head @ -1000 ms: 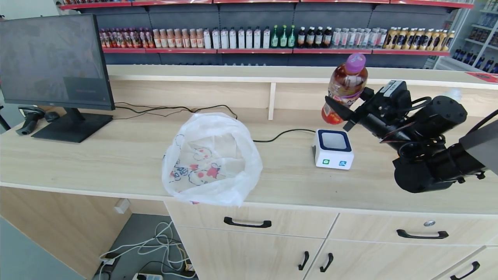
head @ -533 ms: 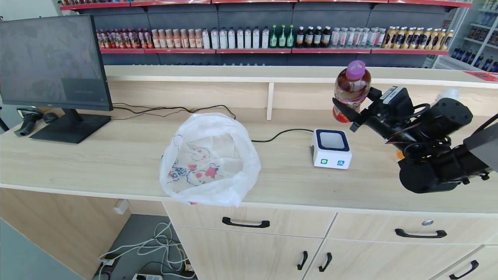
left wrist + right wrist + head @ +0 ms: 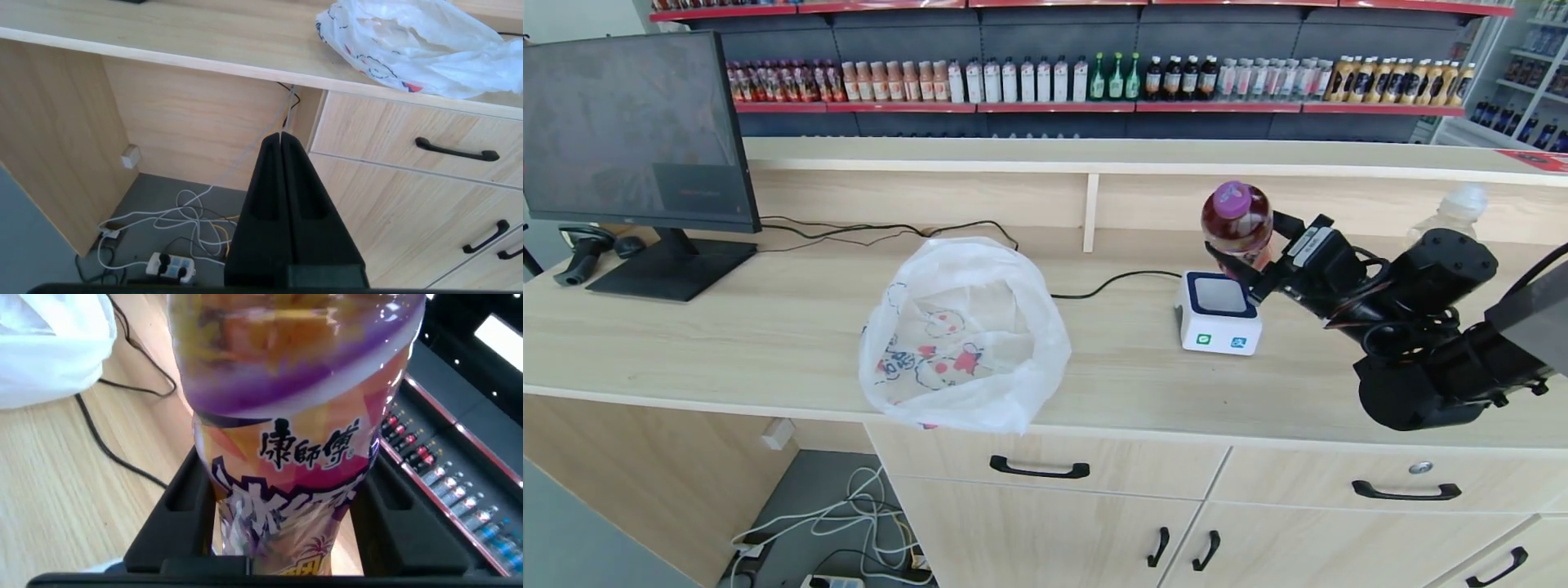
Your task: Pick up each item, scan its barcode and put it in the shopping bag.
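My right gripper (image 3: 1241, 261) is shut on a drink bottle (image 3: 1236, 222) with a purple cap and amber liquid, tipped so its cap leans toward me, just behind and above the white barcode scanner (image 3: 1219, 322). In the right wrist view the bottle (image 3: 286, 416) sits between the black fingers (image 3: 184, 498). The white shopping bag (image 3: 964, 331) with cartoon print lies open on the counter (image 3: 686, 335), left of the scanner. My left gripper (image 3: 282, 163) is shut and hangs below the counter's front edge, with the bag (image 3: 417, 37) above it.
A monitor (image 3: 633, 131) stands at the counter's far left with a handheld scanner (image 3: 580, 253) beside it. A clear bottle (image 3: 1450, 214) stands behind my right arm. The scanner's cable (image 3: 1111, 284) runs behind the bag. Drawers with black handles (image 3: 1039, 469) lie below.
My right gripper has lowered the bottle toward the scanner and tilted it, cap now leaning toward me. The bag and scanner stayed put.
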